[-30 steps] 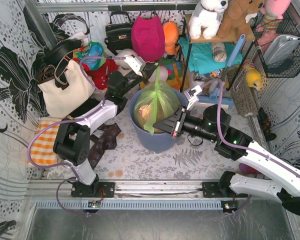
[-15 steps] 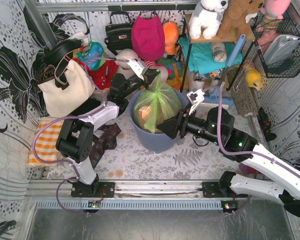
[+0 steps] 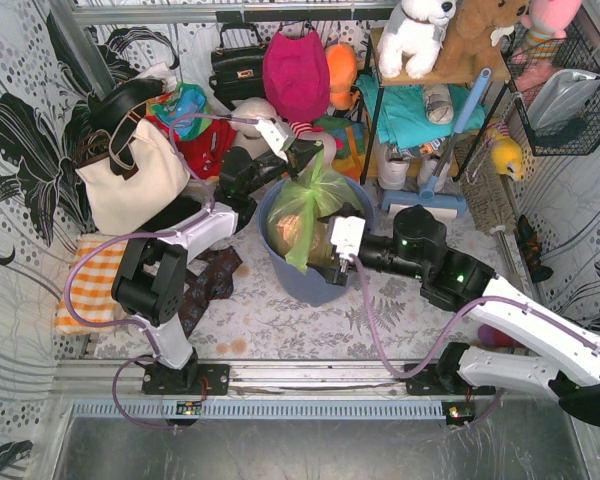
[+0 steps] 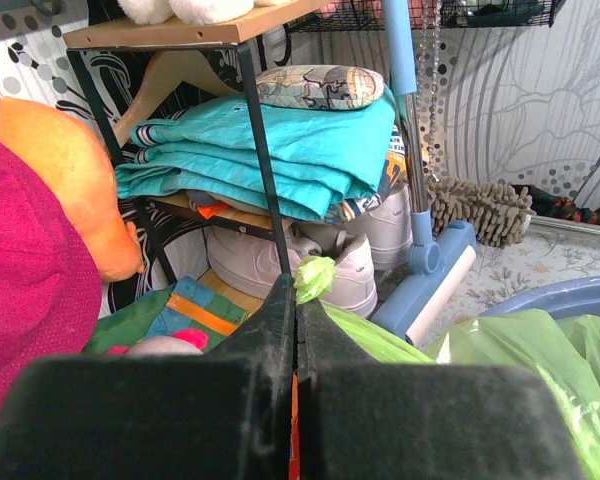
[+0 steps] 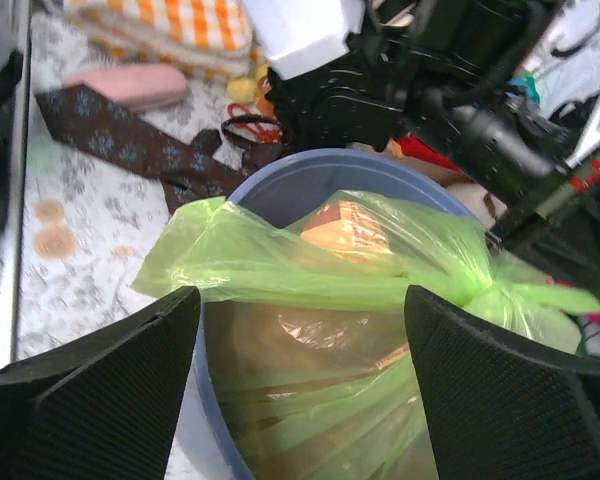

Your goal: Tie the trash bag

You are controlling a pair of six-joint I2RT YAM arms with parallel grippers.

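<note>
The trash bag (image 3: 315, 205) is thin light-green plastic with brownish paper showing through, and it sits inside a round blue bin (image 3: 305, 282). Its neck is gathered and drawn up toward the back. My left gripper (image 3: 306, 157) is shut on that neck, and in the left wrist view a green tip (image 4: 315, 276) pokes out past the closed fingertips of the left gripper (image 4: 296, 292). My right gripper (image 3: 320, 256) hovers at the bin's front right side. In the right wrist view the right gripper (image 5: 302, 300) stands wide open facing the trash bag (image 5: 310, 270), with nothing held between its fingers.
A white tote bag (image 3: 130, 180) stands at the back left. An orange checked cloth (image 3: 90, 285) and a dark tie (image 3: 205, 285) lie left of the bin. A rack with folded teal clothes (image 3: 415, 110), white shoes (image 4: 270, 265) and a blue roller (image 4: 435, 280) crowd the back.
My right gripper opened, let go of the bag and swung to face the bin's front. The left gripper lowered the bag's neck a little.
</note>
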